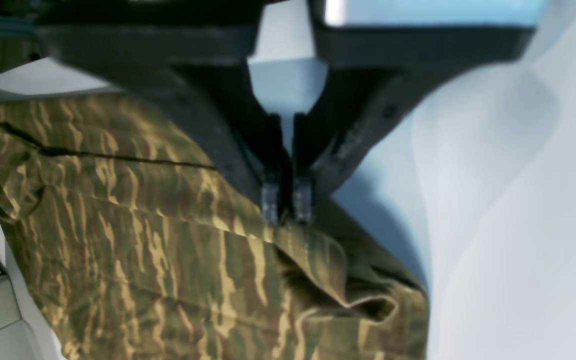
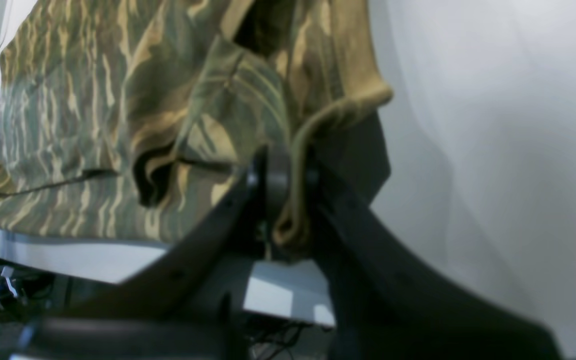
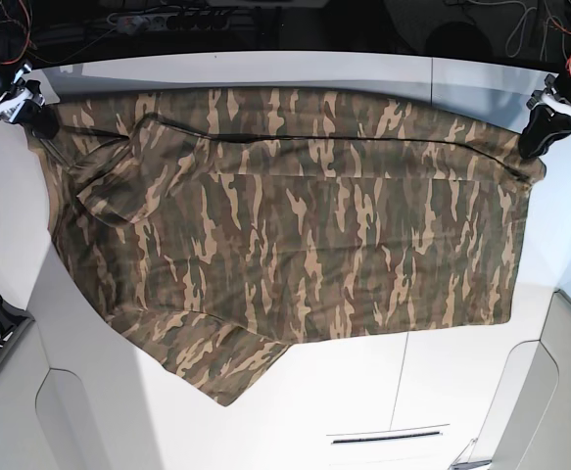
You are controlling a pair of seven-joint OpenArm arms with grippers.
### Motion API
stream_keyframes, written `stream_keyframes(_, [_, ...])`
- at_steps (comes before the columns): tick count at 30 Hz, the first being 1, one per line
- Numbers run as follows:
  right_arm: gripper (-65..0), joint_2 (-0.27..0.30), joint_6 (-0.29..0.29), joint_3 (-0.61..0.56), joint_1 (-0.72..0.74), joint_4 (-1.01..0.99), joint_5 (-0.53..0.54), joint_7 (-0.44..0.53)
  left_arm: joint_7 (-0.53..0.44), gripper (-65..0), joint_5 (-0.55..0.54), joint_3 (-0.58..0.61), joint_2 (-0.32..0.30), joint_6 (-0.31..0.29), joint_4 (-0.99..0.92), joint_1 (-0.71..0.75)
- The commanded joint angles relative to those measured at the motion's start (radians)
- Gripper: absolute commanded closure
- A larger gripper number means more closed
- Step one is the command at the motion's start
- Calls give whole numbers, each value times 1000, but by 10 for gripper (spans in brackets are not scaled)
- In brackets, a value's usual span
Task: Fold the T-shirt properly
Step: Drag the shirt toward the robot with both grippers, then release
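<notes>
Base view: spans upper frame with shirt (image 3: 314, 215), stretched between two closed grips, likely to carry one long edge over as a fold.
With left gripper (image 1: 287, 205) at upper right, pinches cloth between narrowed tips; with right gripper (image 2: 292, 190) at upper left, clamps a bunched edge just as tightly. Holds opposite ends of the same edge, presumably to keep the band between them taut and straight. Leaves the lower body spread on the table (image 3: 363, 406), probably as an anchor; shows a loose flap at lower left, perhaps needing tucking later.
</notes>
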Motion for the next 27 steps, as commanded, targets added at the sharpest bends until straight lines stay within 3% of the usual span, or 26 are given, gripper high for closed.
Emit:
stream_keyframes(1, [0, 24, 10, 18, -13, 17, 19, 12, -14, 0, -19, -10, -17, -12, 16, 5])
stream_keyframes(13, [0, 21, 10, 29, -21, 17, -16, 11, 60, 0, -37, -10, -9, -12, 16, 14])
stream_keyframes(19, [0, 21, 8, 29, -21, 17, -54, 26, 59, -184, -37, -10, -8, -12, 16, 13])
stream_keyframes(21, [-153, 21, 8, 29, -21, 17, -72, 34, 59, -249, -38, -10, -9, -12, 16, 13])
stream_keyframes(23, [-291, 21, 6, 31, -21, 17, -87, 37, 59, -270, -38, -14, -9, -12, 16, 13])
stream_keyframes(24, [-327, 21, 6, 34, -21, 17, -91, 40, 59, -270, -39, -20, -9, -12, 16, 13])
stream_keyframes(27, [-336, 21, 6, 66, -17, 17, -97, 61, 60, -271, -57, -51, -9, -12, 16, 14])
